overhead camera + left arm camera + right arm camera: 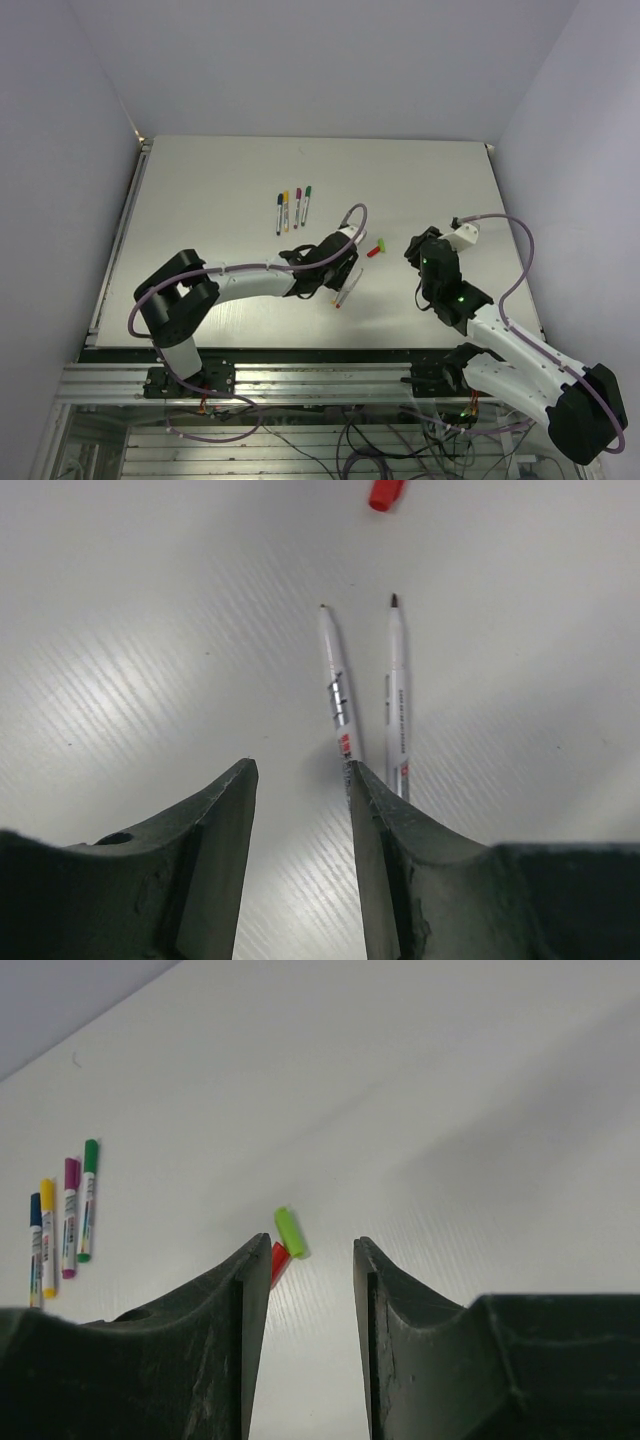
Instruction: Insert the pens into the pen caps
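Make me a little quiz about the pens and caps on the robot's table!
1. How many capped pens lie together in the row?
2. True or false: the left gripper is squeezing a pen.
3. What colour is the loose cap lying right next to the red cap? A blue, B light green, C yellow.

Key
1. Four, with blue, yellow, magenta and green caps.
2. False. Its jaws are open with nothing between them, and the two uncapped pens lie just ahead of it.
3. B, the light green cap.
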Available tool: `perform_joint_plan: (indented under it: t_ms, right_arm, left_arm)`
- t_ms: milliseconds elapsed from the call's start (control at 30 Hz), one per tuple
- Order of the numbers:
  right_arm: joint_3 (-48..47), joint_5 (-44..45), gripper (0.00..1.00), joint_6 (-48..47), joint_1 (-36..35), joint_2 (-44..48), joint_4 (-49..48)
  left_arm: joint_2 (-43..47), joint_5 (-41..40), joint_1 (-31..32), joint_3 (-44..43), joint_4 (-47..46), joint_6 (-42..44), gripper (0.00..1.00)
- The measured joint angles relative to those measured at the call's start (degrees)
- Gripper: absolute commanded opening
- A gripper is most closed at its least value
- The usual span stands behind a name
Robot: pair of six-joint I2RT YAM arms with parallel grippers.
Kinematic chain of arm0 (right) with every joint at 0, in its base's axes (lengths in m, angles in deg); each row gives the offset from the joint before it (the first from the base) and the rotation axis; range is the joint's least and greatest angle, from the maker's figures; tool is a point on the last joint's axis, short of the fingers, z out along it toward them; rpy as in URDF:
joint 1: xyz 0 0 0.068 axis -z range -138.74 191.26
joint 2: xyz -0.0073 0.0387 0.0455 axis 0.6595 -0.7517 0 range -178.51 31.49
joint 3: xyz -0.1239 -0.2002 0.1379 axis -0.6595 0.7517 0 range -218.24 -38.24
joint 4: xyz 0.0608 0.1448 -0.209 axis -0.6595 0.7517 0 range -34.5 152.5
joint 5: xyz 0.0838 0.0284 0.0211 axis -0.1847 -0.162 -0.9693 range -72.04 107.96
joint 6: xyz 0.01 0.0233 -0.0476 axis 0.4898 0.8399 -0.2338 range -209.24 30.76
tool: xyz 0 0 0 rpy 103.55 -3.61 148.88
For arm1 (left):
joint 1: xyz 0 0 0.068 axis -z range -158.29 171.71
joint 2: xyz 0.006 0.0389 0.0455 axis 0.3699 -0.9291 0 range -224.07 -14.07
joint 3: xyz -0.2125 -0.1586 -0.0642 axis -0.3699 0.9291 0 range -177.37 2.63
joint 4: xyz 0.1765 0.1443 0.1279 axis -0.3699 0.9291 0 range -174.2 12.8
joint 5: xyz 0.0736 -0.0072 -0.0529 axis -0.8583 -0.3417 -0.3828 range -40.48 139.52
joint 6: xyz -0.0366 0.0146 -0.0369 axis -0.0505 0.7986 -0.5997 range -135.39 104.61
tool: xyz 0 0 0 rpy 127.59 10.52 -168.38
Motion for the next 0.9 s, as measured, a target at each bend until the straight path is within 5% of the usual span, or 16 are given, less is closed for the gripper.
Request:
perform_joint_plan:
  t_ms: [900]
  right_arm:
    - [1.31, -0.76, 0.33, 1.09, 0.07, 0.07, 0.55]
  left_arm:
    - [-4.09, -0.55, 2.23, -0.02, -2.32, -0.57, 0.52]
